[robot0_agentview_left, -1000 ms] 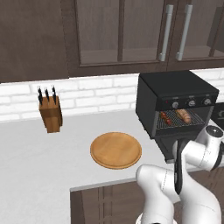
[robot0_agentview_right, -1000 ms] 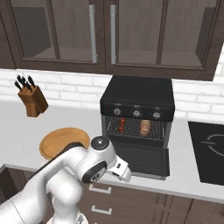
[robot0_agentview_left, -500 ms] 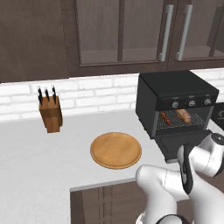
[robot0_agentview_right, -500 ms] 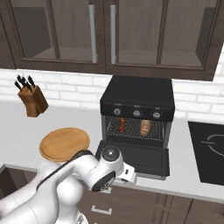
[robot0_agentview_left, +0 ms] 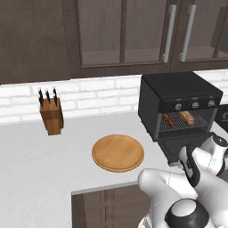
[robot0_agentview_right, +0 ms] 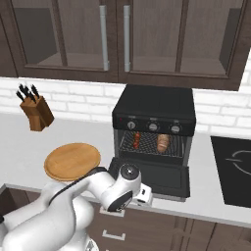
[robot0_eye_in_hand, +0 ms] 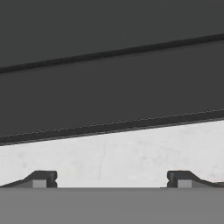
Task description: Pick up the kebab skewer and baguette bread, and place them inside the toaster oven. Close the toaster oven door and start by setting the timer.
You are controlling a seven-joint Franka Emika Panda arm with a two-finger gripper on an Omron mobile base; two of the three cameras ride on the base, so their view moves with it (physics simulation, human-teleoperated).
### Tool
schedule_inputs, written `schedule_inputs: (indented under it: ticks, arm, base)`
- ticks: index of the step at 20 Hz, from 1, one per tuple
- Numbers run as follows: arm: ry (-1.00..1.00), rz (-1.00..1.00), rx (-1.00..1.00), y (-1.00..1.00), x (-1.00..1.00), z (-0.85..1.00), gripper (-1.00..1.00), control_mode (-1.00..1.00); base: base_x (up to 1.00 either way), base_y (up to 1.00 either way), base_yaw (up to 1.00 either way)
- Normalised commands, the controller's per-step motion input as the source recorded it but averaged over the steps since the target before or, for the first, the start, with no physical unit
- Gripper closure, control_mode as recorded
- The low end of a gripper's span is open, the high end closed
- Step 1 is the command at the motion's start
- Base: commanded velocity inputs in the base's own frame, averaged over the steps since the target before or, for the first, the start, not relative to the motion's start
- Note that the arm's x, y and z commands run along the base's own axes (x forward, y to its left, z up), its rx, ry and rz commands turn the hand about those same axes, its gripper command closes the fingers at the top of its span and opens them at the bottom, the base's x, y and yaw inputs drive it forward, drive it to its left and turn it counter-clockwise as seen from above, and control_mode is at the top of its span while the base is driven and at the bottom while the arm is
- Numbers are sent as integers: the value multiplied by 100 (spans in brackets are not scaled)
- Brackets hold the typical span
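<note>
Arm bent low before toaster oven door [robot0_agentview_right: 153,177], jaws spread wide, holding nothing

I am swinging my arm lower and further toward the front edge of the tabletop [robot0_agentview_right: 206,206], so my wrist is dropping in front of the lowered toaster oven door [robot0_agentview_right: 159,177]. My fingers [robot0_eye_in_hand: 41,178] are hanging wide apart, empty, just off the door's front edge.
</note>
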Motion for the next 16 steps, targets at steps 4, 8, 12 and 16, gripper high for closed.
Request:
schedule_inputs:
  ticks: [4,8,12,16]
  arm:
    - [0,0,0,52,20,-11,-100,-100]
    - [-5,0,0,48,11,-26,-100,-100]
    - [-7,0,-2,61,0,-33,-100,-100]
    - [-6,0,-4,72,4,-25,-100,-100]
  base:
    - [0,0,0]
    - [0,0,0]
    - [0,0,0]
    - [0,0,0]
